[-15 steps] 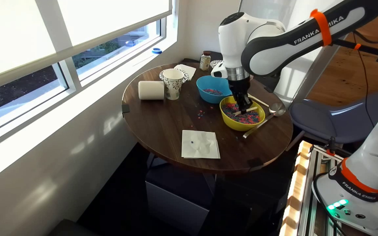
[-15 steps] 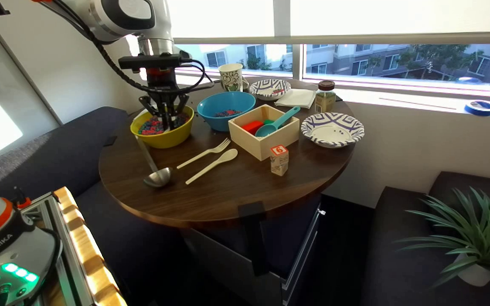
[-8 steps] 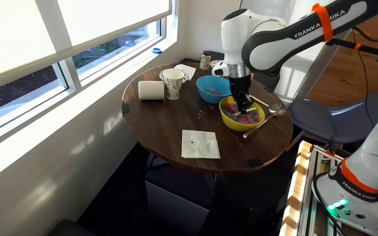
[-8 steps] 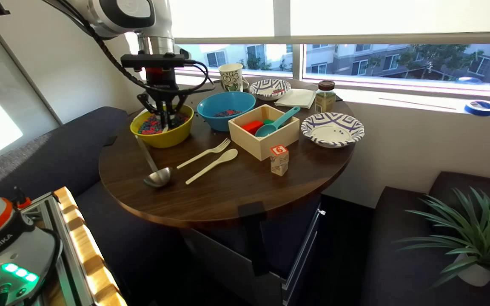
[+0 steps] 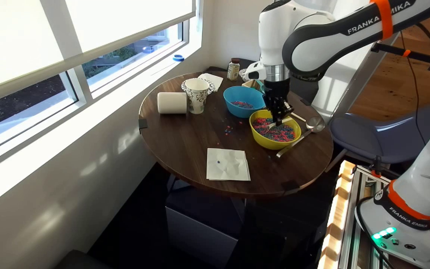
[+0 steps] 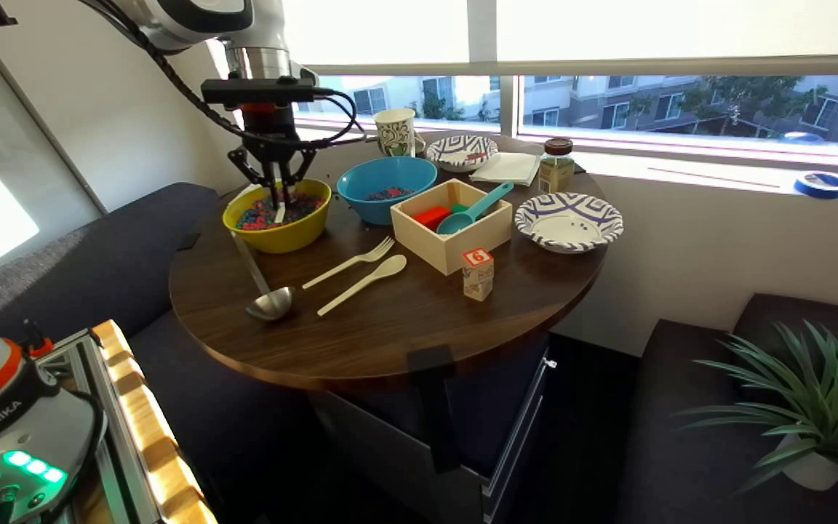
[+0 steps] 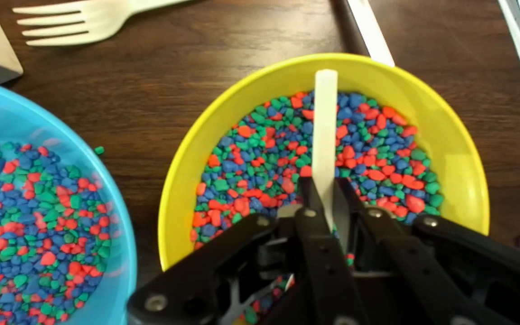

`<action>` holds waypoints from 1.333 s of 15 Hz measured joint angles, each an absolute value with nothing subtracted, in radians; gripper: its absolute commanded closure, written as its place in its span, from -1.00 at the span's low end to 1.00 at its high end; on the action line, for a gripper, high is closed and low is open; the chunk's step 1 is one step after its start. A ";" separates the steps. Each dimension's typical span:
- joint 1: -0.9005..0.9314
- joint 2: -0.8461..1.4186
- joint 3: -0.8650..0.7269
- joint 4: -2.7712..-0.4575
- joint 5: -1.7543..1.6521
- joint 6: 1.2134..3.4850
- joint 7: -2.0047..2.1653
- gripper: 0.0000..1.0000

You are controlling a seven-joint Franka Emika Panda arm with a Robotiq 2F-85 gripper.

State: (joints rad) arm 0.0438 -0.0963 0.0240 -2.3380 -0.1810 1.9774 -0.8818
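Pinching pale utensil (image 7: 325, 126) in tool (image 7: 324, 187), partway along handle (image 7: 326, 90). Held tilted over gravel (image 7: 237, 203) in yellow bowl (image 7: 465, 194); cannot tell contact at lower end. Probably light, fairly stiff, maybe liable to snap if bent, prone to pivoting between 2 fingers (image 7: 307, 194). Best gripped squarely on handle, clear of gravel. Flanked by blue bowl (image 7: 124, 234), also holding gravel; farther across bench (image 6: 404, 327), by fork (image 7: 102, 20) and box (image 6: 481, 236).

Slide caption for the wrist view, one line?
Over a yellow bowl of red, green and blue pebbles, the tool grips a pale utensil, with a blue bowl alongside.
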 measured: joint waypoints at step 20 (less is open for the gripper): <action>0.006 -0.214 -0.068 -2.288 -0.124 1.977 -0.869 0.93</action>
